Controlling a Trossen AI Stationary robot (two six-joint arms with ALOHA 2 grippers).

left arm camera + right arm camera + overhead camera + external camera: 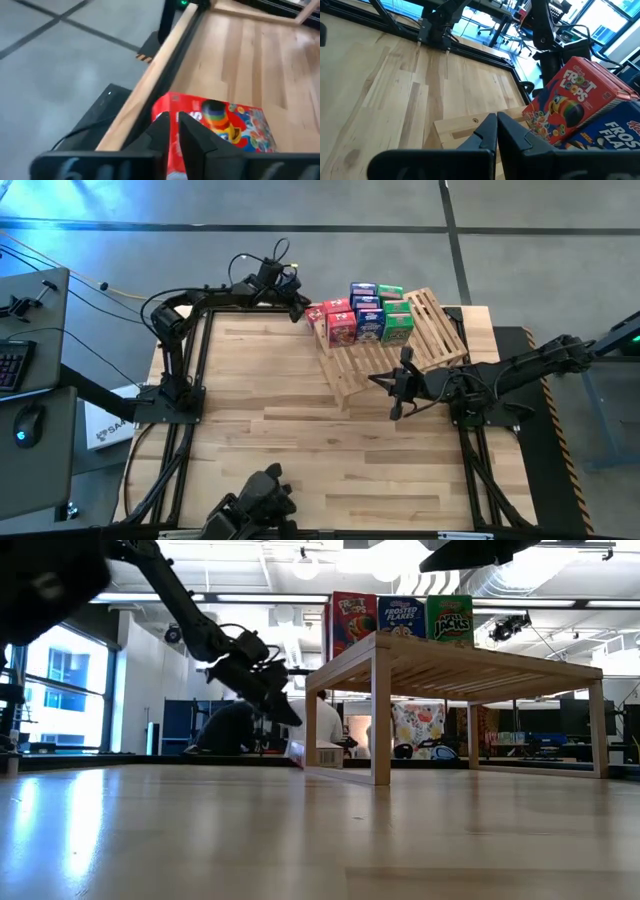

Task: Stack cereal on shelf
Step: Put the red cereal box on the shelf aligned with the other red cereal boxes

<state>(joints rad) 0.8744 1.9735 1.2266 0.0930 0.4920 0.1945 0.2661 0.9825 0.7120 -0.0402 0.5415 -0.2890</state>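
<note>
The wooden slatted shelf [440, 330] stands at the table's far right and carries several upright cereal boxes [368, 315], red, blue and green. In the low view the shelf [450, 660] shows three of them on top [403, 615]. One red cereal box [316, 314] lies flat on the table beside the shelf's left end, near the far edge. My left gripper [302, 306] is shut and slants down just above that box [220, 125]; the low view [292, 718] shows a gap between them. My right gripper [378, 381] is shut and empty over the shelf's near edge [460, 127].
The table's far rail [150, 85] runs right beside the lying box. A red Froot Loops box [570, 97] and a blue one [615, 137] stand close by my right gripper [496, 125]. Bare planks [300, 430] stretch across the table's middle and near side.
</note>
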